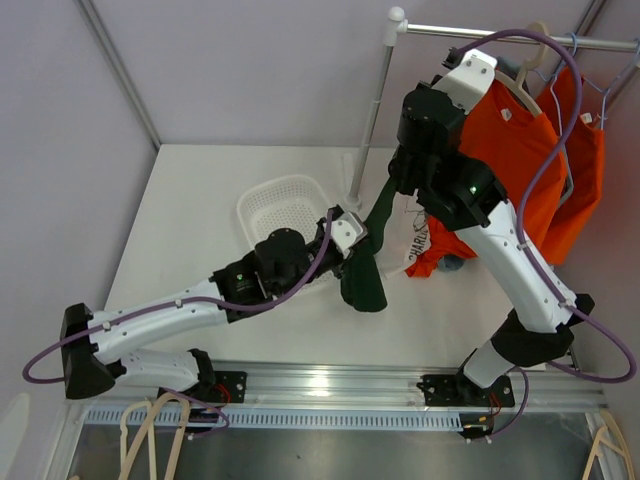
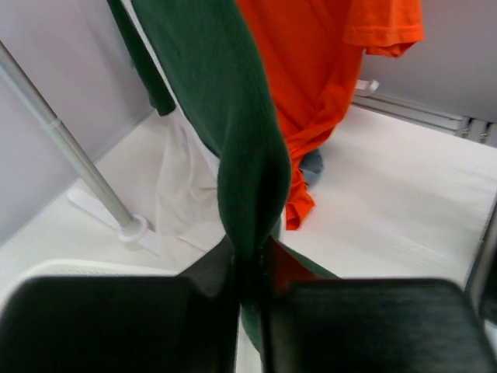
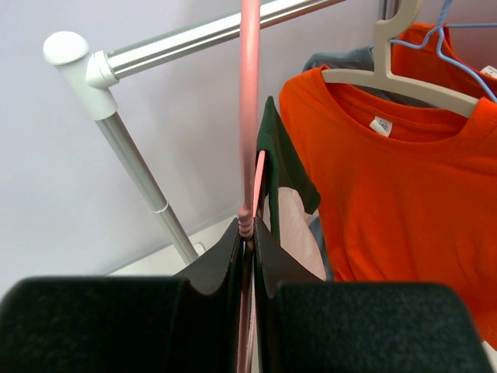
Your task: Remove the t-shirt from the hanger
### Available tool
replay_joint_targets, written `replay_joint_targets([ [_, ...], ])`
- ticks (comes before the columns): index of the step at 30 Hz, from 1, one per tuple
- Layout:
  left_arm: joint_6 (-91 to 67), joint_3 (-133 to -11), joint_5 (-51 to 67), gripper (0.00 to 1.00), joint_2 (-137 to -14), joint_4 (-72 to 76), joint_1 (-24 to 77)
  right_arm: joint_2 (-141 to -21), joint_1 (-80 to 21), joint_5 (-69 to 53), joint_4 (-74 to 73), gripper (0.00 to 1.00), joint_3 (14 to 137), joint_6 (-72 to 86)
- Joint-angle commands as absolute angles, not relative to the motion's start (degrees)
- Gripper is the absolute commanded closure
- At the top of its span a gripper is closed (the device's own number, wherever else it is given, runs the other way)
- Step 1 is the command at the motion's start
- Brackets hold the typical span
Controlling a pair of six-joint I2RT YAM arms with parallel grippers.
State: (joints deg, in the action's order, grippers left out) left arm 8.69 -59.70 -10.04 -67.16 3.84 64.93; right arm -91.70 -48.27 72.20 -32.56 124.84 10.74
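Observation:
A dark green t-shirt (image 1: 366, 265) hangs stretched from the right gripper down to the left one. My left gripper (image 1: 352, 243) is shut on its lower part; in the left wrist view the green cloth (image 2: 233, 116) runs up from the closed jaws of the left gripper (image 2: 252, 264). My right gripper (image 1: 405, 182) is up by the rack. In the right wrist view the right gripper (image 3: 248, 233) is shut on a thin pink hanger (image 3: 248, 116), with the green shirt (image 3: 273, 155) draped right behind it.
Orange t-shirts (image 1: 520, 150) hang on beige and light blue hangers from the rail (image 1: 500, 33), close to the right of the green shirt. The rack's pole (image 1: 372, 110) and a white printed garment (image 1: 420, 240) stand beside it. A white basket (image 1: 285, 205) sits behind the left arm.

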Motion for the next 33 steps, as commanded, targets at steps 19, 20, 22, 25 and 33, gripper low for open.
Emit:
replay_joint_targets([
  [19, 9.58, -60.3, -20.91, 0.99, -51.86, 0.97, 82.96, -90.34, -26.29, 56.61, -35.94, 1.0, 125.41, 20.91],
  [20, 9.15, -59.34, -21.35, 0.99, -51.59, 0.97, 83.66, -90.96, -25.15, 55.38, -36.3, 1.0, 127.07, 20.92],
  [22, 8.09, -58.19, -21.88, 0.99, -51.33, 1.23, 85.34, -92.19, -24.52, 54.67, -37.79, 1.0, 129.1, 21.0],
  [25, 5.81, -55.2, -21.54, 0.99, -52.47, 3.33, 86.48, -93.69, -24.26, 53.53, -39.11, 1.0, 131.57, 20.92],
  [33, -3.67, -55.18, -11.79, 0.99, -63.62, 8.53, 73.67, -87.47, -29.08, 45.1, -47.53, 1.0, 129.47, 25.4],
])
